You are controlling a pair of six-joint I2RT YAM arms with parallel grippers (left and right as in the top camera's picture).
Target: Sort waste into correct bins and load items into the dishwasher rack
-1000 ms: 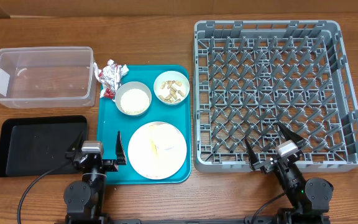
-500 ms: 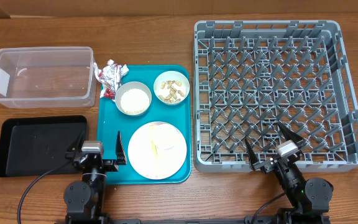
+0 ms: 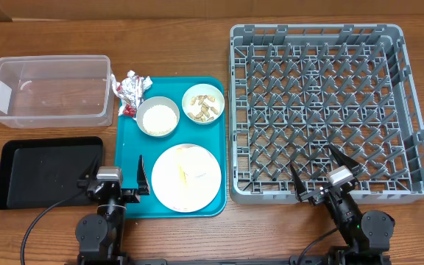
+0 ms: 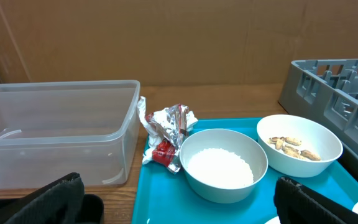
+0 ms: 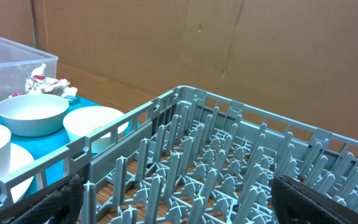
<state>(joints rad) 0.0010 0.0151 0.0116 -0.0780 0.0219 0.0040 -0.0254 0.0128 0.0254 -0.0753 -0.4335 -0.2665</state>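
My left jaws and right jaws are both spread wide with nothing between them, parked low at the bottom of the overhead view. The left pair sits by the lower-left corner of the teal tray, the right pair against the lower wall of the dishwasher rack. I judge this a ready stance, each arm facing the half of the desk it can serve. The foil wrapper lies crumpled at the tray's upper-left corner, just beside the clear tub, which makes for a short carry on my left side. The black tray lies below the tub, at the lower left. One white bowl holds the rice and the other bowl holds the nut scraps. I expect both need tipping out before they go among the pegs. The white plate fills the tray's lower half, with the pale yellow utensil faintly showing on it. The rack takes the whole right of the frame and its pegs are bare, so nothing is loaded yet.
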